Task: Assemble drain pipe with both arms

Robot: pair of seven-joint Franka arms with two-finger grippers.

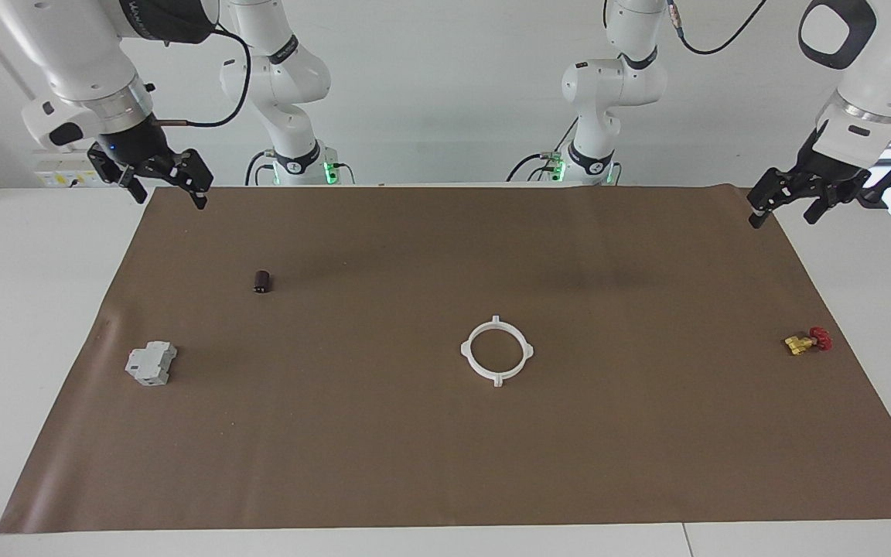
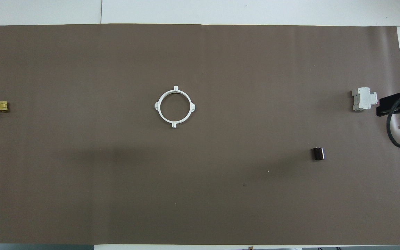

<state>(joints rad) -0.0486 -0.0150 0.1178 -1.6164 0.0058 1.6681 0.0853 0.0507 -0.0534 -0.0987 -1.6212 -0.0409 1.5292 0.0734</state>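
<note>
The drain pipe lies joined as one white ring with four tabs, flat on the brown mat near the table's middle; it also shows in the overhead view. My left gripper is open and empty, raised over the mat's corner at the left arm's end. My right gripper is open and empty, raised over the mat's corner at the right arm's end. Both are well apart from the ring. In the overhead view the right gripper shows beside the grey block.
A grey boxy block and a small dark cylinder lie toward the right arm's end. A brass valve with a red handle lies toward the left arm's end. The brown mat covers most of the table.
</note>
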